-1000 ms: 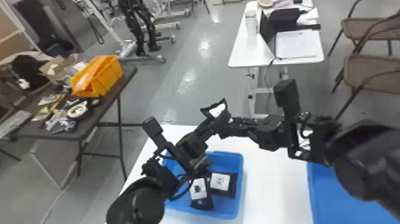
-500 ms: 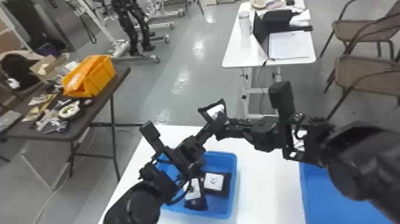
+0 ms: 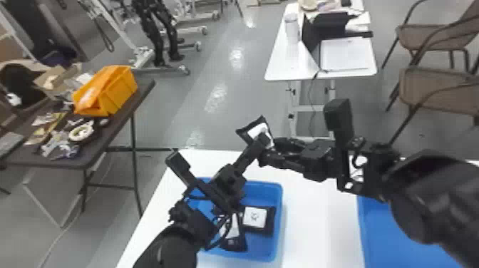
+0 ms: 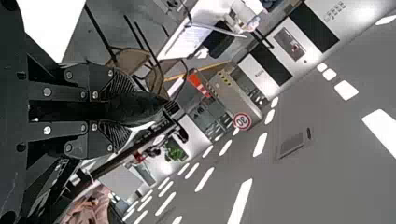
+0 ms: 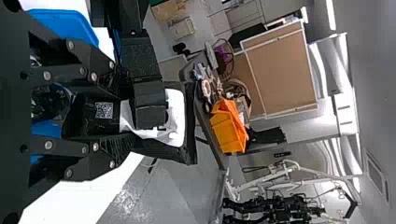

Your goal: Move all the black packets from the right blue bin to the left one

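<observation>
In the head view the left arm comes in from seven o'clock and slants up toward one o'clock, its wrist over the left bin. The right arm enters from between three and four o'clock and points toward nine, with its forearm over part of the right bin. The two meet close to the middle, above the far edge of the white table.

There the left gripper has its fingers closed on a black packet, one finger lying across the white label. The right gripper is opening to let go of the same packet. The packet is tilted, one corner toward twelve o'clock.

The left bin, blue, sits at six o'clock and holds two more packets: one label up, the other just beside it, partly hidden by the left arm. The right bin, also blue, is at four o'clock.

Out in the room, a dark table with an orange bin stands between nine and ten o'clock, a second white table between one and two, and brown chairs between two and three, all on a shiny grey floor.
</observation>
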